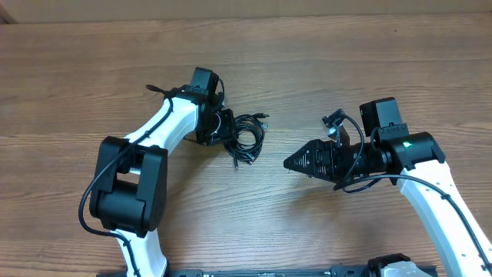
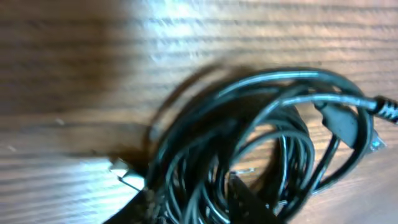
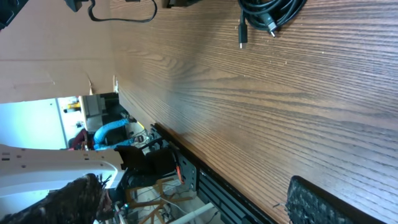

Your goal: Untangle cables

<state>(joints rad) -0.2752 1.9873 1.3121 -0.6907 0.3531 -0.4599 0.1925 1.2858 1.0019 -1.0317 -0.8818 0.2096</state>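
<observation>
The cables lie as one tangled bundle of thin black loops on the wooden table, left of centre. My left gripper reaches into the bundle's left side. In the left wrist view the cables fill the gap between its fingers, which are closing on the strands. A silver-tipped plug sticks out at the left. My right gripper hovers right of the bundle, rolled on its side, apart from it. Its fingers are wide open and empty. The cables show at the top of its view.
The wooden table stretches all around the bundle. Its front edge carries a black rail. A thicker black cord loops over the right arm's wrist. The left arm's white link lies left of the bundle.
</observation>
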